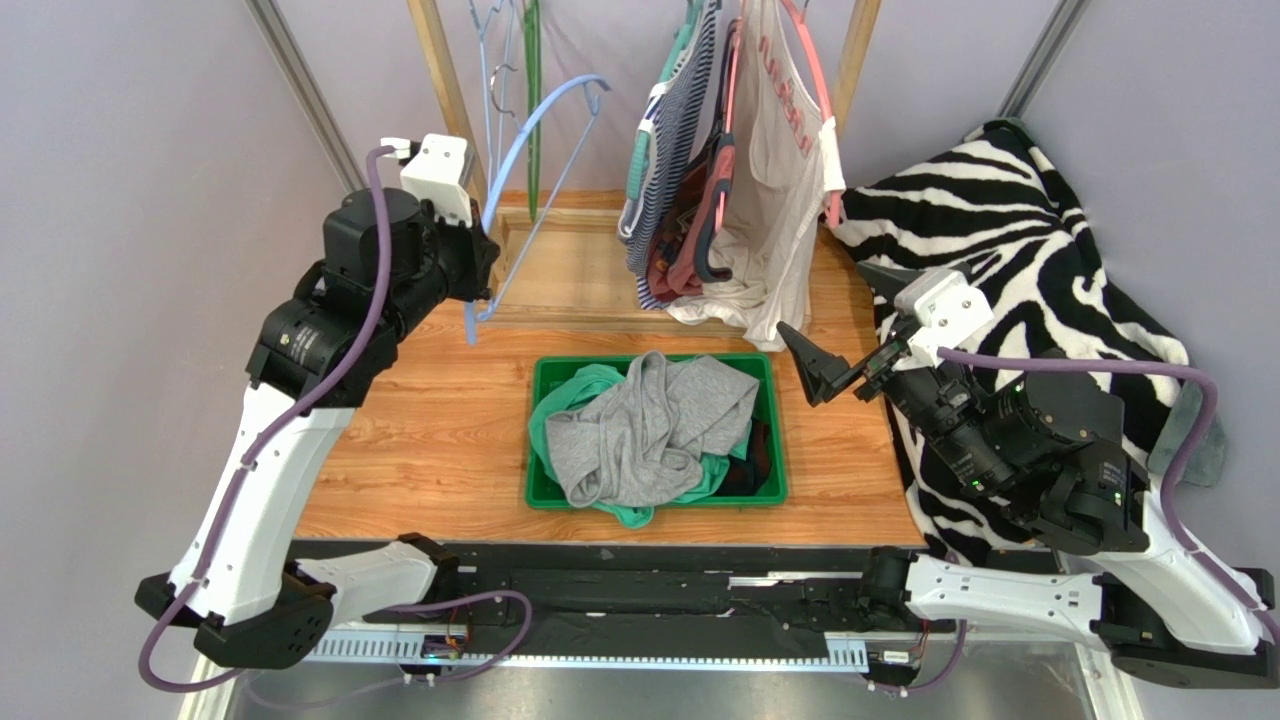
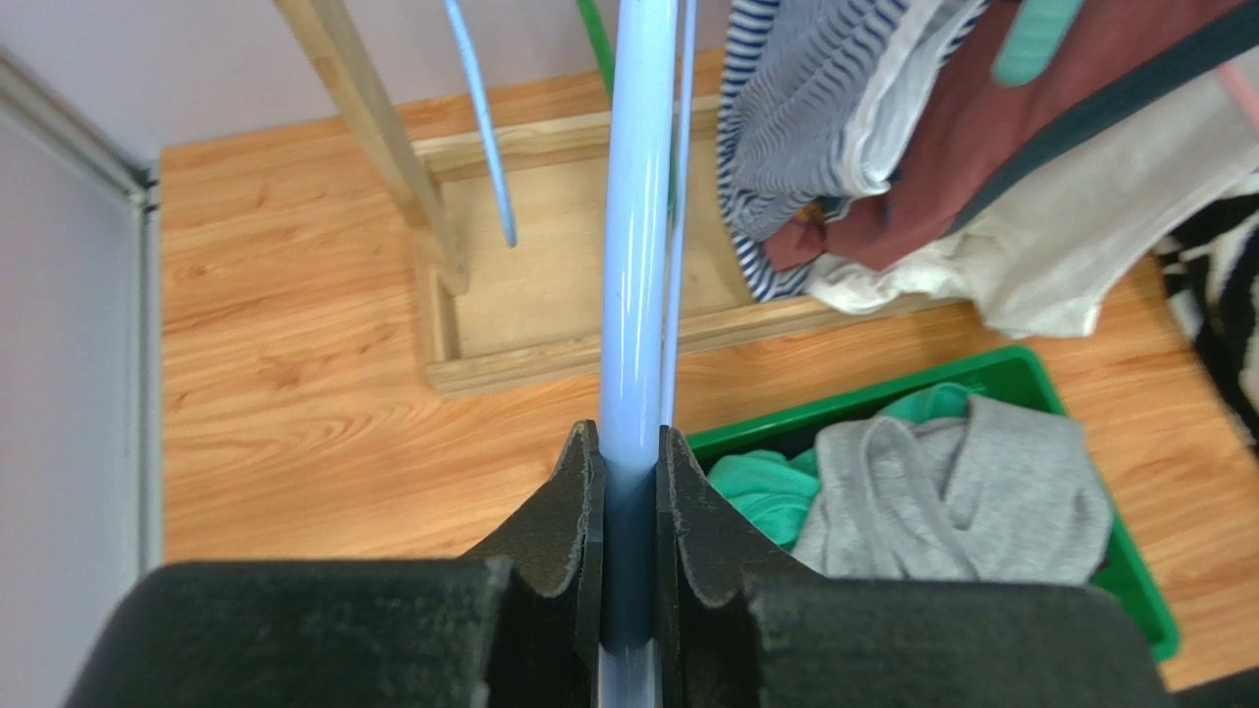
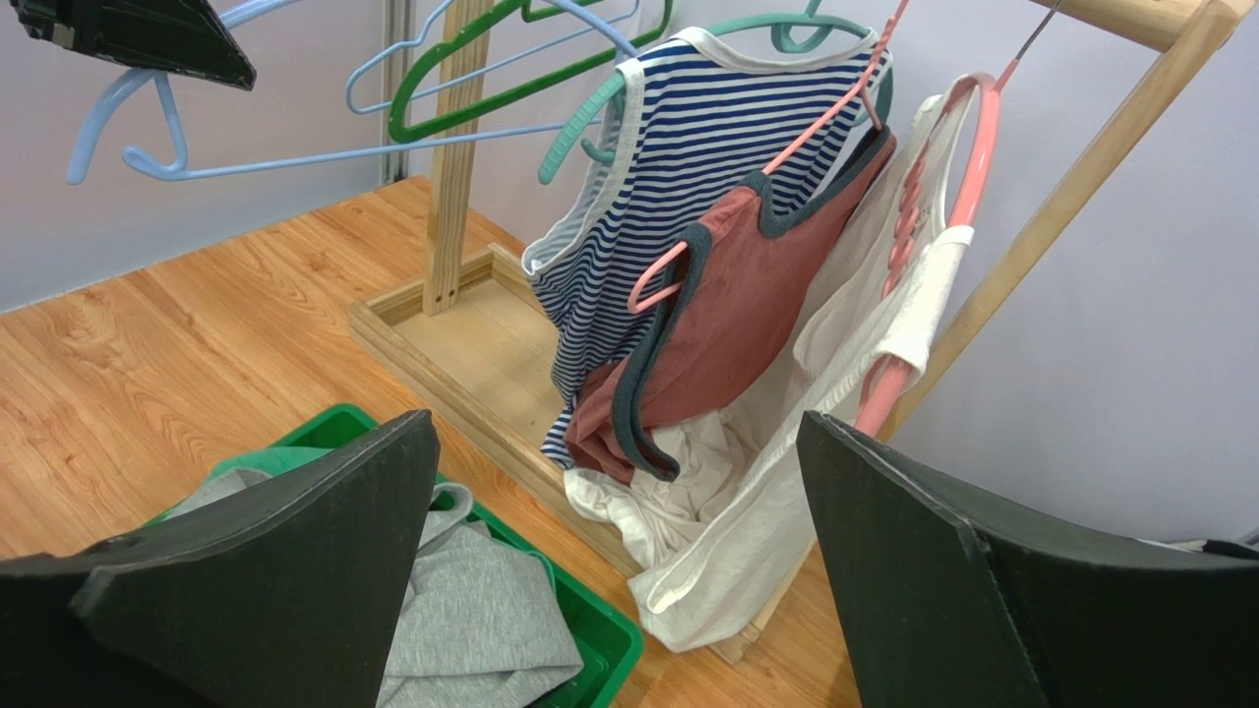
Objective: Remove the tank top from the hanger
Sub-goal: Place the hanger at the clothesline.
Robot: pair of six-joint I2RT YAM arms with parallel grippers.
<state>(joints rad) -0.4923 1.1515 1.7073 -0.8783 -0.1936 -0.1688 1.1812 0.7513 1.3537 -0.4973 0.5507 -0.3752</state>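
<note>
Setting: wood-grain counter [image 1: 436, 405] boxed in by pale lilac walls, with a wooden rack [image 1: 439, 75] along the far edge.
Task's thing: striped tank top [image 3: 665, 162] on a teal hanger [image 3: 769, 25], hung from the rack near the middle of the far edge.
Neighbours: maroon tank top [image 3: 724, 325] on a pink hanger [image 3: 828, 111], touching and partly covering the striped one; white top [image 3: 783, 487] on a second pink hanger [image 3: 968, 162], toward the far right corner.
Intended garment: cannot tell which of the three.
Left gripper [image 2: 631, 443]: clamped tight on the bar of a bare light-blue hanger [image 2: 639, 221], held up off the counter toward the far left corner, near the rack's left post.
Right gripper [image 3: 613, 428]: jaws wide apart, holding nothing, raised over the right edge and facing the hanging clothes.
Green bin [image 1: 751, 498]: middle of the near edge, holding a grey garment [image 1: 646, 428] over teal cloth.
Right edge: zebra-print blanket [image 1: 1022, 255] draped beneath the right arm.
Step in hand: probably carrying the bare blue hanger to hang it on the rack, with the tops on the rack untouched.
Next move: likely calls for parking the blue hanger first, then steadying a loaded hanger on one side and pinching a strap or hem on the other to slide it off the hanger's shoulder.
Care needed: a pinch on one layer only, given the closely overlapping straps.
</note>
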